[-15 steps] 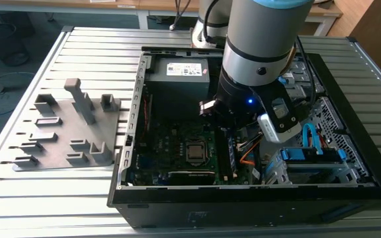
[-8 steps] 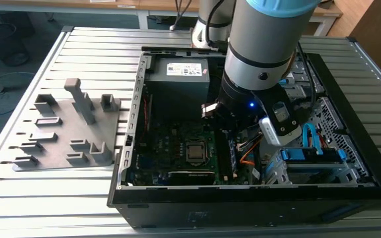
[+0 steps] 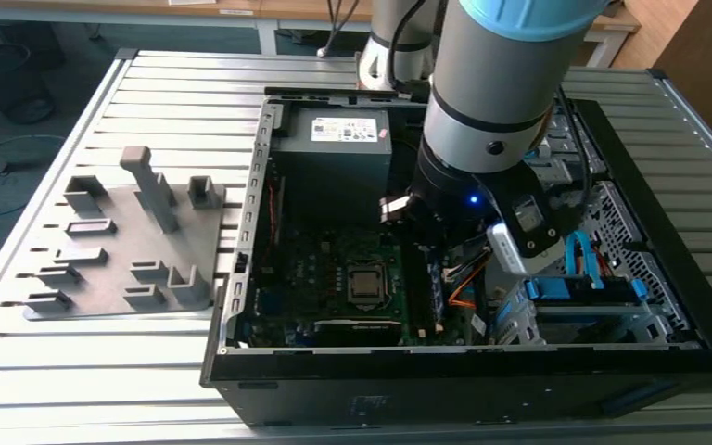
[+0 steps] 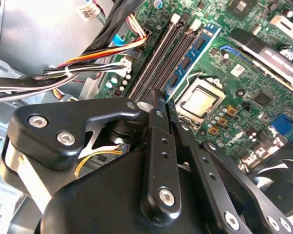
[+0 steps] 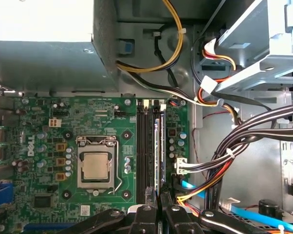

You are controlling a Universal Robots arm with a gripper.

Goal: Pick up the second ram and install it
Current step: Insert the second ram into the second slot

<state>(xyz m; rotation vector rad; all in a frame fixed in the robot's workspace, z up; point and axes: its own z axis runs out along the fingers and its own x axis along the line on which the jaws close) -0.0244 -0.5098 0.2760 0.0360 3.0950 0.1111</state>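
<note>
The second ram [image 5: 159, 151] is a thin blue stick standing on edge in the row of memory slots [image 5: 144, 146] on the motherboard. In the second wrist view its side with black chips [image 4: 199, 43] shows, running down to my fingertips. My gripper [image 5: 156, 194] [image 4: 164, 100] is at the stick's middle, its two black fingers drawn close with the stick's middle between them. In the exterior view the arm [image 3: 492, 111] reaches down into the open computer case [image 3: 455, 357].
The processor socket [image 5: 95, 165] lies beside the slots. Bundled cables [image 5: 224, 161] and a blue flat cable [image 5: 253, 214] run on the slots' other side. The power supply [image 3: 331, 139] sits at the case's far end. A grey holder tray [image 3: 121, 250] stands at the exterior view's left.
</note>
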